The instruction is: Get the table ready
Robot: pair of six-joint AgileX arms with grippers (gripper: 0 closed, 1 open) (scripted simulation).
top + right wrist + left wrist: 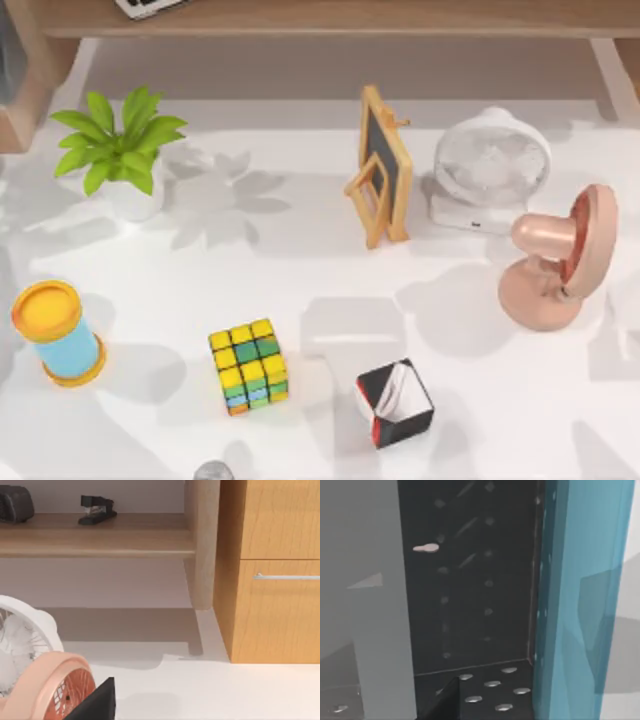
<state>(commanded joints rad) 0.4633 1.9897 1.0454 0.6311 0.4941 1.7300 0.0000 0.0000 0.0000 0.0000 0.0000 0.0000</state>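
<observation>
Sitting cluttered, surface; Rubik's cube lying left of centre, nearer left arm. Pincer openings: impossible to tell.

The table was plain white. At far left stood a green-leaved plant in a white pot. At near left a light-blue cylinder bore a yellow top and orange rims. The cube showed yellow, green, orange and blue squares on a black grid. A black, red and white box lay nearby. The small blackboard had a tan wooden frame. One fan was white, the other salmon pink. The shelf was light brown.
</observation>
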